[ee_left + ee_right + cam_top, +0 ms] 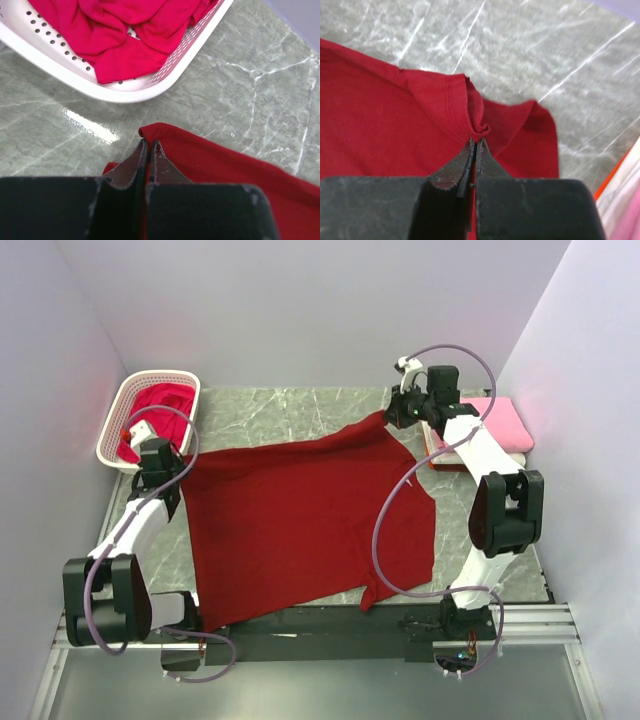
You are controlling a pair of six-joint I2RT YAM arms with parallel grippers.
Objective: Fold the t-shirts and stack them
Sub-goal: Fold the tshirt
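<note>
The dark red t-shirt lies spread over the table's middle, 2 far corners pinched. The left gripper clamps one beside the basket (crimson t-shirt inside), the right gripper the other.

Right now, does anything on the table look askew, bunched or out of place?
The dark red t-shirt lies skewed, its near-left corner reaching past the marble onto the black rail. Cloth puckers where the right fingers pinch its far edge. Nothing looks torn or spilled.
</note>
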